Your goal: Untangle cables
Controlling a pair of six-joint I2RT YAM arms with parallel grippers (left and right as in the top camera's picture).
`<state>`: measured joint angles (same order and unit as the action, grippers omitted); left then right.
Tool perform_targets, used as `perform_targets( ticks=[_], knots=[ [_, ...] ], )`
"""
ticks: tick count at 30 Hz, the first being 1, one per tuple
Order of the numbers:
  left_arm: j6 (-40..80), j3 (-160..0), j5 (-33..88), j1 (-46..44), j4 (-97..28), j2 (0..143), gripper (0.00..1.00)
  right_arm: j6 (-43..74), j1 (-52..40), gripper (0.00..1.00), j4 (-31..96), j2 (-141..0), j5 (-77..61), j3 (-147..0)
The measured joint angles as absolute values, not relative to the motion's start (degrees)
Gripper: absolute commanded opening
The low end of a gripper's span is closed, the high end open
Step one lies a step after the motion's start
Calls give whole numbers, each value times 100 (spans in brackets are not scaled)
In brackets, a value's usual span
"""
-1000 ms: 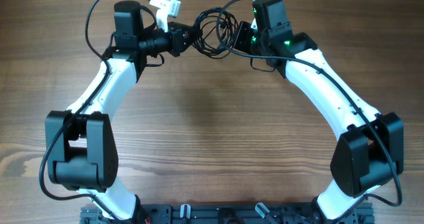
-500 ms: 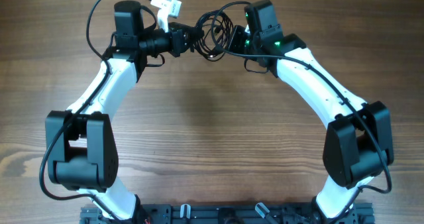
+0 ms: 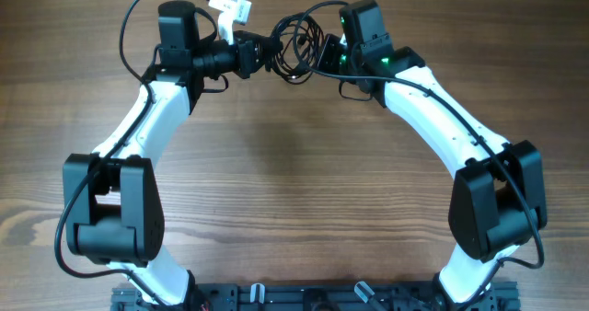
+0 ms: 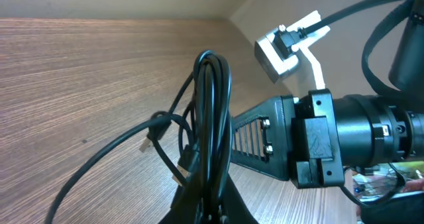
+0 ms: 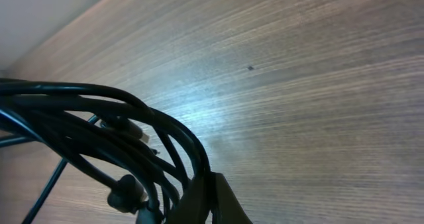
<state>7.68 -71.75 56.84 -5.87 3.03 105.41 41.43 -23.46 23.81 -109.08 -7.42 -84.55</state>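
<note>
A tangle of black cables (image 3: 294, 42) hangs between my two grippers at the far middle of the table. My left gripper (image 3: 265, 51) is shut on the left side of the bundle; in the left wrist view the loops (image 4: 211, 124) rise from its jaws (image 4: 212, 207). My right gripper (image 3: 322, 55) is shut on the right side; in the right wrist view several strands (image 5: 99, 128) run into its jaws (image 5: 205, 201). A camera on a white bracket sits behind the left gripper, and the right gripper's camera shows in the left wrist view (image 4: 286, 44).
The wooden table (image 3: 294, 182) spreads toward the front. The right arm's black gripper body (image 4: 318, 141) shows close by in the left wrist view. A black rail (image 3: 304, 297) runs along the front edge.
My right arm moved a little to the left, closer to the left gripper, a second ago, slackening the bundle. Nothing has moved in the last half second.
</note>
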Motion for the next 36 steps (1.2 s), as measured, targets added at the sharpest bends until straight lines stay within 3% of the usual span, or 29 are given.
perform_targets(
  ticks=[29,31,34,36],
  knots=[
    [786,-7175,5256,3,-3,10532,4,3859,-1319,5,3691,-10908,416,-8455],
    [786,-7175,5256,3,-3,10532,4,3793,-1319,10,3691,-10908,412,-8455],
    [786,-7175,5256,3,-27,10532,4,3677,-1317,32,3675,-10908,274,-8455],
    [786,-7175,5258,3,-40,10532,4,3385,-1317,39,3444,-10908,-102,-8455]
  ],
)
